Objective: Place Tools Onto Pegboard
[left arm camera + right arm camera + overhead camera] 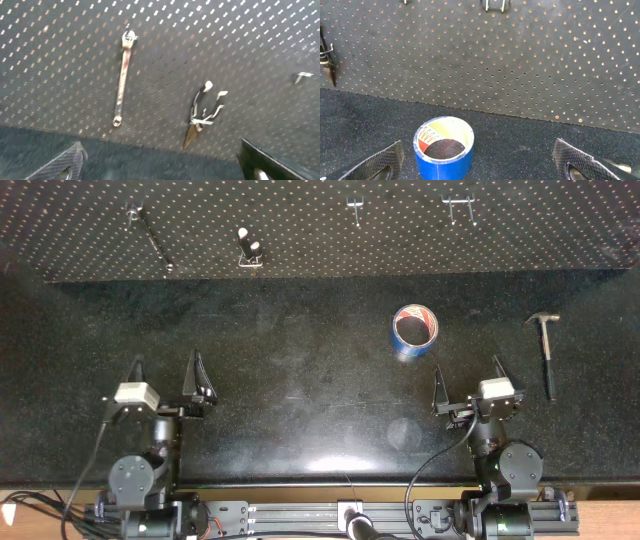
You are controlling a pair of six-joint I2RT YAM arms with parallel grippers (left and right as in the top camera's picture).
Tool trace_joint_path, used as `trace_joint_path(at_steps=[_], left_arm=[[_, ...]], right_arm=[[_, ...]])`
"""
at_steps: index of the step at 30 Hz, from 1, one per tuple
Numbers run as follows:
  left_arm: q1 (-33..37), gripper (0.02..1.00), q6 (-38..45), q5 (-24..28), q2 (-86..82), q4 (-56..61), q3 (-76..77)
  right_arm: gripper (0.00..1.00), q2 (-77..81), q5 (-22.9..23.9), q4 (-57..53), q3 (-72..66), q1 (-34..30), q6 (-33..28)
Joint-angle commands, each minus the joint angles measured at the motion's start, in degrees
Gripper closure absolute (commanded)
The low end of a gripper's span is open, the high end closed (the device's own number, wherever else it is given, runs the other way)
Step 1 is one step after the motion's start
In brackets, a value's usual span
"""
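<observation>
My left gripper (166,370) and right gripper (467,378) both stand wide open, empty. From above, the hammer (546,355) lies on the table right of my right gripper, head toward the pegboard (400,245). My right wrist faces the blue tape roll (443,147). My left wrist faces the hung wrench (122,77) and the pliers (202,112), nose-down.

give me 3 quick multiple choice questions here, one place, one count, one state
1. The hammer lies: A on the pegboard; B on the table right of the tape roll; C left of it.
2. Tools hanging on the pegboard: A none; B two; C four.
3. The right gripper is: A open; B shut on the hammer; C shut on the tape roll.
1 B, it lies flat beside the roll; 2 B, a wrench and pliers hang; 3 A, jaws apart, nothing between.
</observation>
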Motion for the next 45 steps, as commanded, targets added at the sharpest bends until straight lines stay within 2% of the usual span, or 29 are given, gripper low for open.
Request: trace_joint_path(at_steps=[1,2,14,19,20,22,24,26,28,30,32,34,36,38,42,45], left_arm=[[0.3,0.023,0.3,-4.0,-2.5,-7.2,-1.4],[0.3,0.023,0.3,-4.0,-2.5,-10.1,-1.4],[0.2,0.025,0.3,-3.9,-2.4,-9.7,-1.4],[0.2,0.023,0.3,-3.9,-2.4,-9.7,-1.4],[0.2,0.023,0.3,-3.9,-2.4,-9.7,-1.4],[0.2,0.023,0.3,-3.9,-2.4,-9.7,-1.4],[0.2,0.023,0.3,-3.9,-2.4,-9.7,-1.4],[0.2,0.023,0.3,-3.9,-2.4,-9.7,-1.4],[0.2,0.023,0.3,-3.9,-2.4,-9.7,-1.4],[0.2,0.025,0.3,-3.9,-2.4,-9.7,-1.4],[0.2,0.023,0.3,-3.9,-2.4,-9.7,-1.4],[0.2,0.023,0.3,-3.9,-2.4,-9.7,-1.4],[0.2,0.025,0.3,-3.9,-2.4,-9.7,-1.4],[0.2,0.025,0.3,-3.9,-2.4,-9.7,-1.4],[0.2,0.023,0.3,-3.9,-2.4,-9.7,-1.4],[0.2,0.025,0.3,-3.9,-2.4,-9.7,-1.4]], right_arm=[[0.027,-0.4,-0.1,0.0,-0.3,0.3,0.5],[0.025,-0.4,-0.1,0.0,-0.3,0.3,0.5],[0.025,-0.4,-0.1,0.0,-0.3,0.3,0.5],[0.025,-0.4,3.7,0.0,-0.3,0.3,0.3],[0.025,-0.3,3.6,-0.4,-0.3,0.2,0.7],[0.025,2.6,3.4,-2.5,2.7,0.2,6.8],[0.025,11.5,3.3,-9.4,12.7,-0.5,9.6],[0.025,30.1,2.6,-17.9,29.9,-1.1,9.9],[0.025,50.0,-7.2,-33.9,51.0,0.3,9.9],[0.025,65.1,-11.5,-45.1,67.5,4.6,9.9],[0.025,79.5,-14.1,-53.4,76.5,6.6,9.9],[0.025,87.2,-14.2,-58.0,78.3,7.8,9.9],[0.025,92.9,-14.2,-59.4,78.3,9.6,16.7],[0.025,97.3,-13.6,-61.3,78.8,11.8,18.3],[0.025,108.7,-6.3,-69.7,88.0,12.8,18.5],[0.025,113.2,-1.2,-71.0,93.6,12.5,17.6]])
